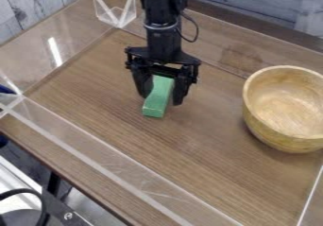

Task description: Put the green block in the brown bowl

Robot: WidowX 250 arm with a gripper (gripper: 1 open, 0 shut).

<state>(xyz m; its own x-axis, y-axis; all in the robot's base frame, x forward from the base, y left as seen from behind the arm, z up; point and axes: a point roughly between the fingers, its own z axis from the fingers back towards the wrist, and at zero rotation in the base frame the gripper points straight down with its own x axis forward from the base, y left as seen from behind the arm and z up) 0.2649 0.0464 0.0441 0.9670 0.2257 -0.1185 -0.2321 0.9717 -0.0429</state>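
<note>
The hand [161,85] conceals the upper end of the green block [157,101], so contact there is indeterminate. The brown bowl [288,108] is cropped by the right edge. The arm is cropped at the top edge.

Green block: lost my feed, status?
Pincer open, straddling green block on table. Brown bowl empty, off to the side. Path between looks clear.

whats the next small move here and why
Probably close the jaws on the green block. The gripper points down with its open fingers on either side of the block's upper end, and the block lies on the table, not yet gripped. The brown bowl sits empty off to the right, so a grip has to come before any carry.
</note>
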